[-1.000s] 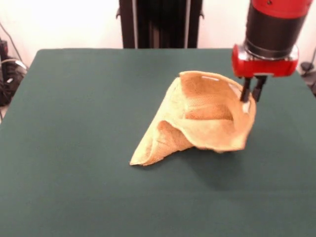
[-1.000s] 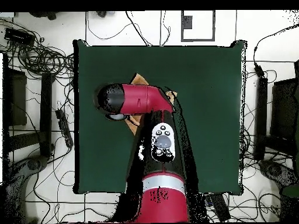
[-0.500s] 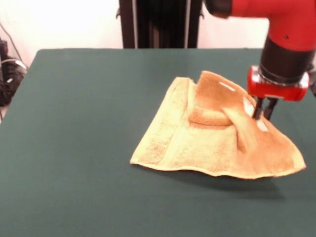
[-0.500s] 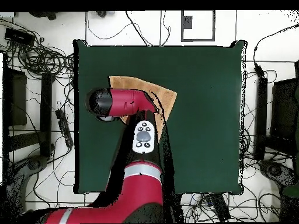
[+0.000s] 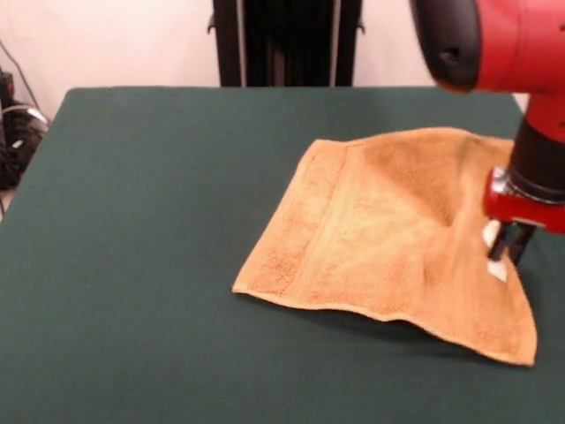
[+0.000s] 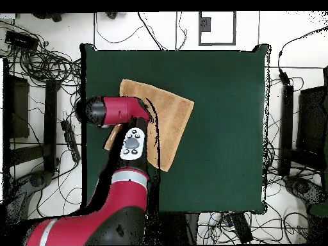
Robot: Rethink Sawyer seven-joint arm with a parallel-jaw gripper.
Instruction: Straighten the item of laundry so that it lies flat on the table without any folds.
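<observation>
Now the towel (image 5: 388,230) lies spread on the table (image 5: 150,194), toward the right side in the front view, with much free green felt beside it. It looks nearly flat, with one ridge rising to the gripper (image 5: 510,250), whose jaws pinch the towel near its right edge. Half a second ago a folded flap covered the middle; this is gone.

Orange-tan towel (image 5: 380,230) spread nearly flat on the green table (image 5: 150,203), right edge lifted slightly, a woven band near its left end.
</observation>
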